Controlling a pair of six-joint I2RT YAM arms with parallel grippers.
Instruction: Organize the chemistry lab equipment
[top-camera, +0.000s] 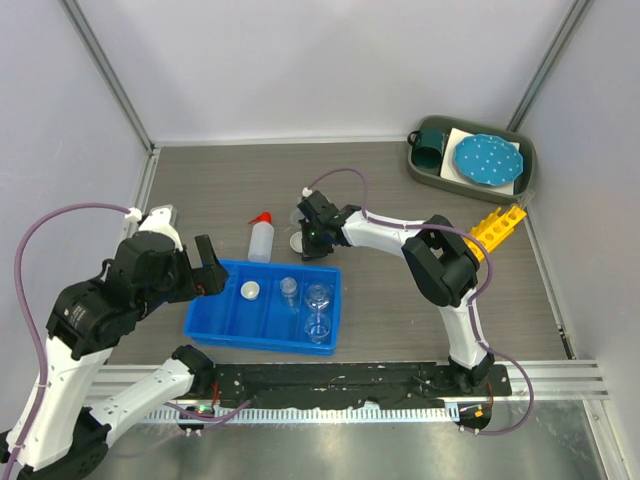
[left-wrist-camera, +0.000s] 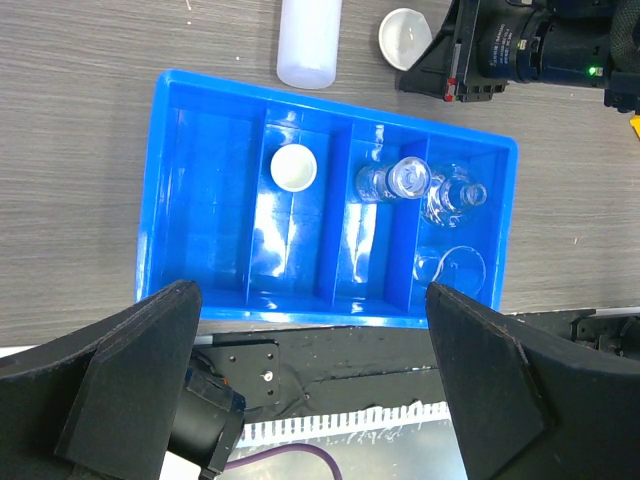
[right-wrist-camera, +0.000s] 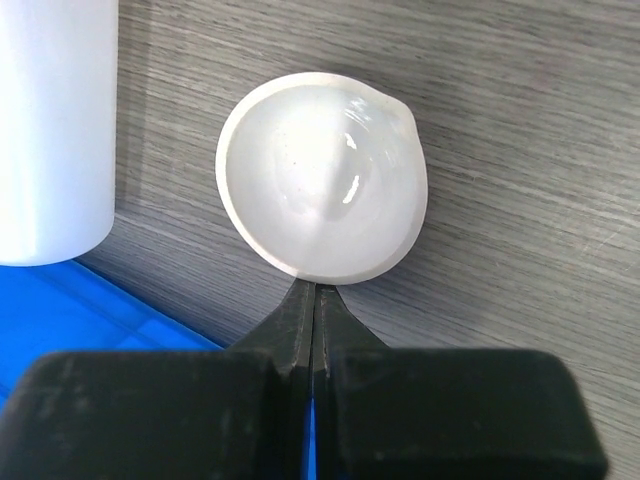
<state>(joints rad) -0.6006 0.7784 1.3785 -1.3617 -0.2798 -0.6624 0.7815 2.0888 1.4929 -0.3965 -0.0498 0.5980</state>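
Observation:
My right gripper (top-camera: 306, 240) (right-wrist-camera: 315, 290) is shut on the near rim of a small white round dish (right-wrist-camera: 322, 176) (top-camera: 297, 243), just behind the blue tray (top-camera: 215, 322). The white squeeze bottle (top-camera: 261, 240) (right-wrist-camera: 50, 130) with red nozzle lies to its left. In the tray are another white dish (left-wrist-camera: 294, 168), a clear beaker (left-wrist-camera: 398, 180), a flask (left-wrist-camera: 455, 198) and a clear round glass piece (left-wrist-camera: 450, 270). My left gripper (top-camera: 200, 270) (left-wrist-camera: 310, 300) is open and empty, above the tray's near left side. The yellow tube rack (top-camera: 497, 225) lies at the right.
A grey bin (top-camera: 527, 172) at the back right holds the teal mug (top-camera: 432, 145) and the blue dotted plate (top-camera: 487, 160). The right arm (top-camera: 440, 260) stretches across the table between the rack and the tray. Walls enclose three sides.

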